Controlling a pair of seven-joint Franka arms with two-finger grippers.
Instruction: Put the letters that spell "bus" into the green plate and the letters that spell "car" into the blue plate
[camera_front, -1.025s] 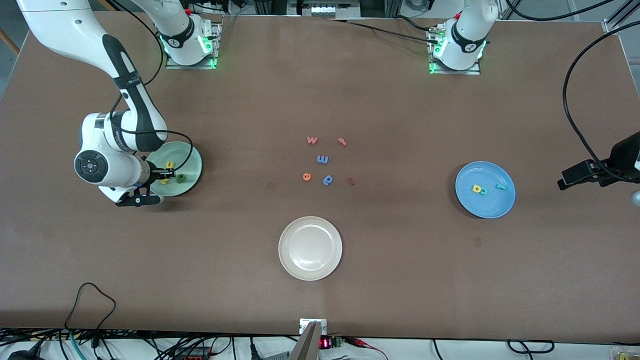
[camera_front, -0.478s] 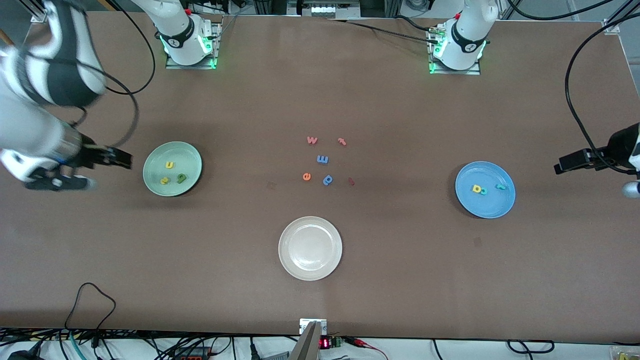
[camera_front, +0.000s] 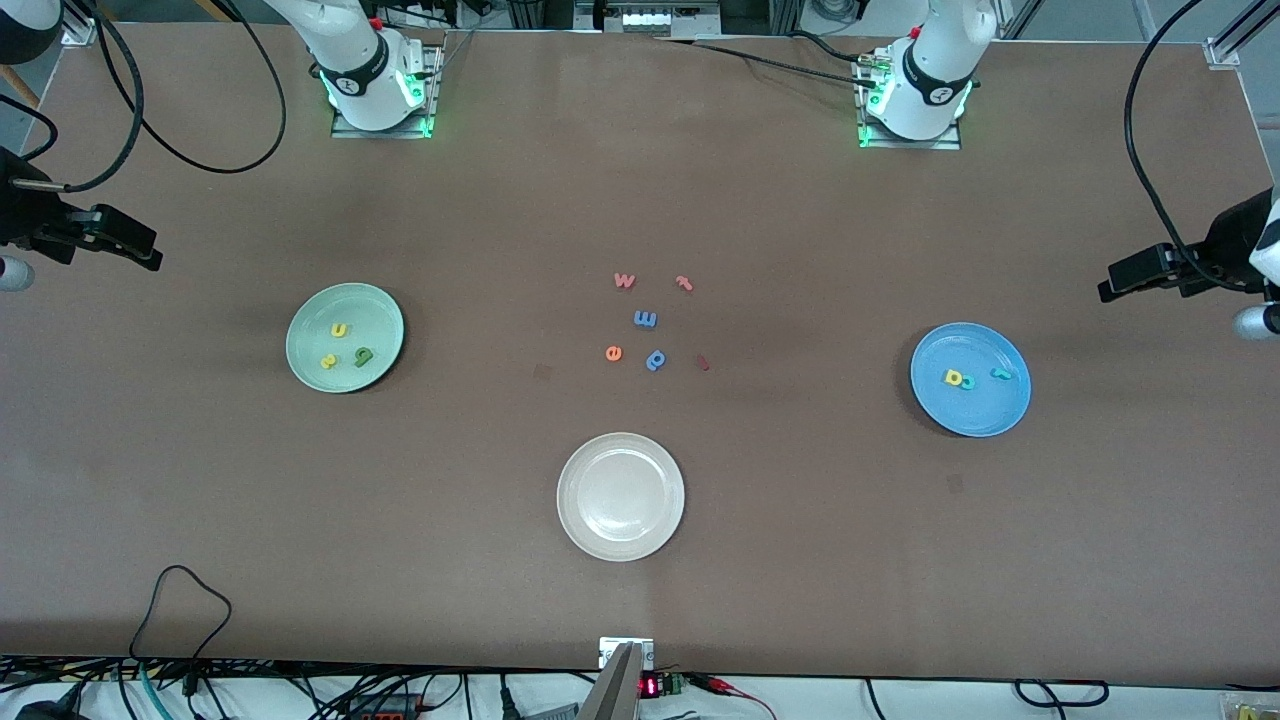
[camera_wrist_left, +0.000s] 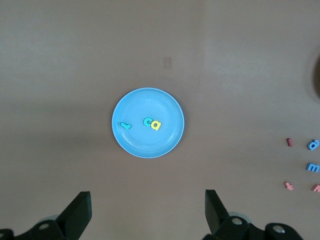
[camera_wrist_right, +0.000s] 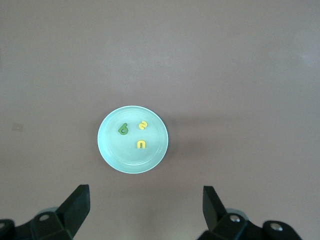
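Note:
The green plate (camera_front: 372, 312) lies toward the right arm's end of the table and holds the dark green b (camera_front: 363, 356), the yellow u (camera_front: 339, 329) and the yellow s (camera_front: 328, 361). My right gripper (camera_front: 148, 256) hangs open and empty, high over the table edge beside that plate; its wrist view looks down on the plate (camera_wrist_right: 125, 157) past the gripper (camera_wrist_right: 145, 205). The blue plate (camera_front: 975, 412) near the left arm's end holds the yellow a (camera_front: 954, 377), the teal c (camera_front: 967, 383) and the teal r (camera_front: 1000, 373). My left gripper (camera_front: 1110, 284) hovers open and empty beside it, with the plate (camera_wrist_left: 145, 146) in view past the gripper (camera_wrist_left: 148, 210).
A cream-white plate (camera_front: 620, 545) sits nearer the front camera at mid-table. Loose letters lie in the middle: a pink w (camera_front: 624, 280), a blue m (camera_front: 645, 319), an orange e (camera_front: 613, 352), a blue p (camera_front: 656, 359) and two small red pieces (camera_front: 684, 283). A black cable (camera_front: 170, 600) loops near the front edge.
My right gripper opened over the green plate, left the green b there, then rose and drew back toward the table's end. The left gripper drifted slightly toward the robots' bases.

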